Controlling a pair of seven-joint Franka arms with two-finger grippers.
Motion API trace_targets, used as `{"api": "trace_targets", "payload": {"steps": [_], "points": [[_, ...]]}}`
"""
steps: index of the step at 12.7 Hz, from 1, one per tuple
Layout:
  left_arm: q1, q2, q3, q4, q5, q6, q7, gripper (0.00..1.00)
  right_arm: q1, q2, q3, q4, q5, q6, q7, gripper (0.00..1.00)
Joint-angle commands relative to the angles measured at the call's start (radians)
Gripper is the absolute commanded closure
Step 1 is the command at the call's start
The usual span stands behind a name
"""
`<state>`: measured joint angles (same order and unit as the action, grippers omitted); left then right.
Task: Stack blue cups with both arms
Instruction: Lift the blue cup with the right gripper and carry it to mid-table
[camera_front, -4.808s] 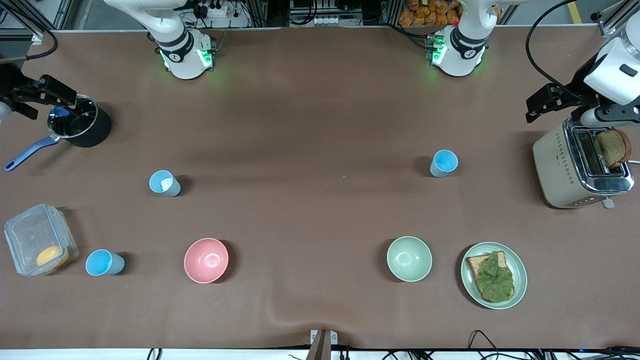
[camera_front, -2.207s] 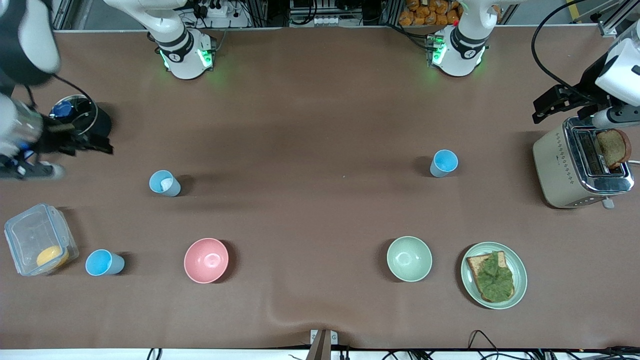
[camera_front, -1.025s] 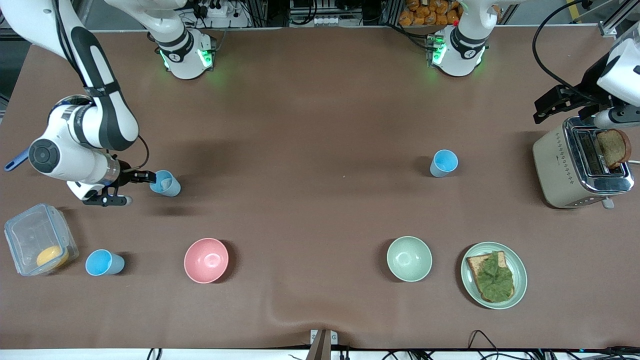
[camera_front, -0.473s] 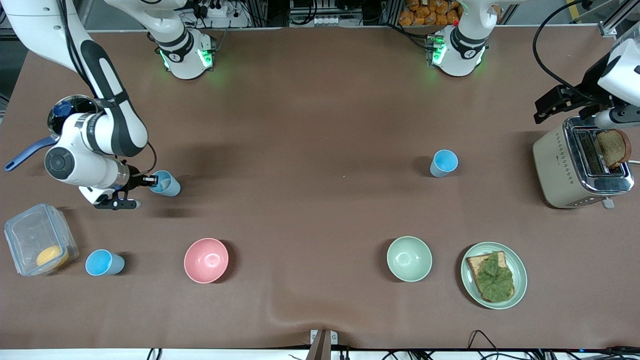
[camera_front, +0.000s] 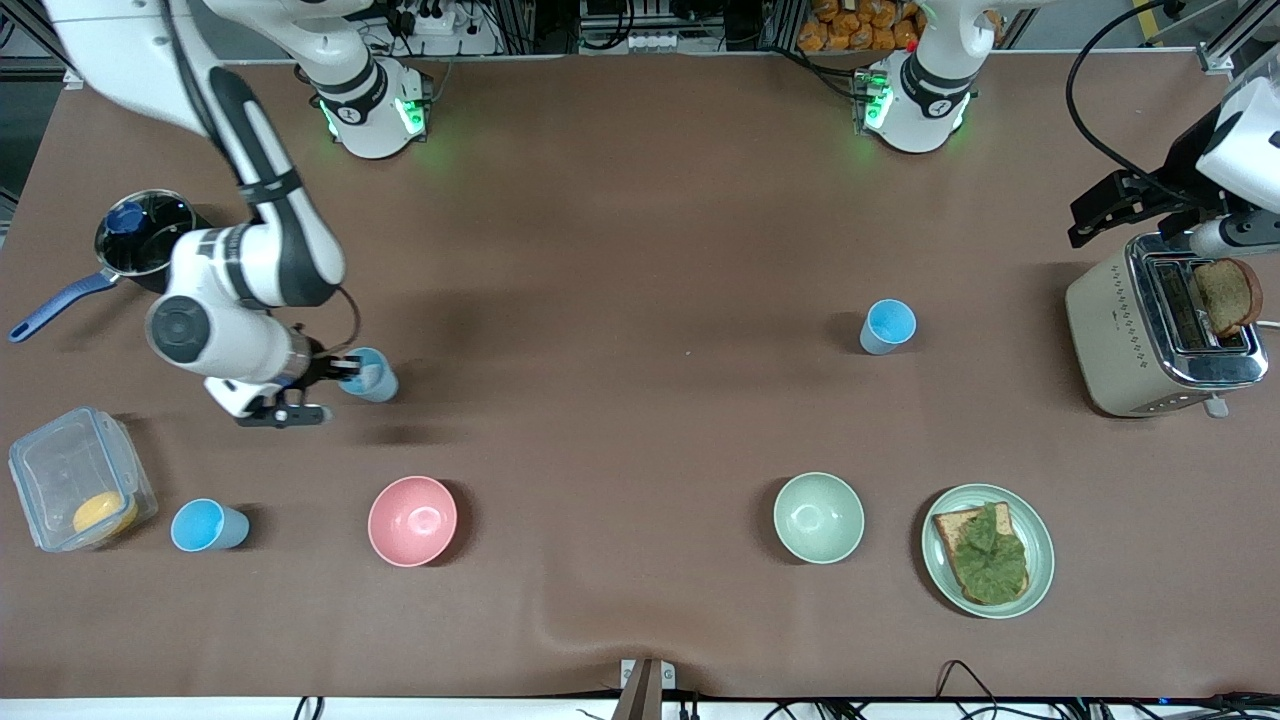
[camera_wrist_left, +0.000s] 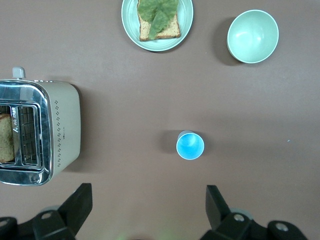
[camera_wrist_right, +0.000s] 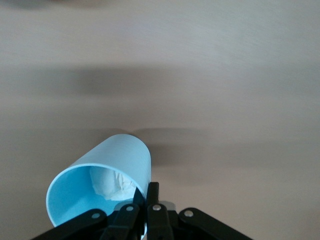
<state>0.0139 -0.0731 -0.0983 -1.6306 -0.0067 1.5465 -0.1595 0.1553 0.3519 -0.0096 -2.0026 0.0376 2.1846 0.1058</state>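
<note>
My right gripper (camera_front: 348, 373) is shut on the wall of a blue cup (camera_front: 374, 380) with white paper inside, one finger inside the rim and one outside. In the right wrist view the cup (camera_wrist_right: 102, 185) tilts in that gripper (camera_wrist_right: 150, 192). A second blue cup (camera_front: 888, 326) stands upright toward the left arm's end, also in the left wrist view (camera_wrist_left: 190, 145). A third blue cup (camera_front: 205, 526) stands next to the clear box. My left gripper (camera_front: 1085, 215) waits high beside the toaster, open and empty (camera_wrist_left: 149, 207).
A pink bowl (camera_front: 412, 520) and a pale green bowl (camera_front: 818, 517) sit nearer the front camera. A plate (camera_front: 1043, 545) holds toast with lettuce. A toaster (camera_front: 1130, 330), a black pot (camera_front: 165, 255) and a clear box (camera_front: 60, 470) stand at the table's ends.
My right arm swung from the pot to the cup with paper, shut on its wall, and moved it toward the table's middle. The left arm stayed beside the toaster.
</note>
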Motion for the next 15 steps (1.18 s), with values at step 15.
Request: {"api": "trace_targets", "payload": {"steps": [15], "points": [[0.005, 0.015, -0.012, 0.015, -0.007, -0.014, -0.003, 0.00, 0.598, 0.337, -0.007, 0.445, 0.157, 0.095, 0.784, 1.00]]}}
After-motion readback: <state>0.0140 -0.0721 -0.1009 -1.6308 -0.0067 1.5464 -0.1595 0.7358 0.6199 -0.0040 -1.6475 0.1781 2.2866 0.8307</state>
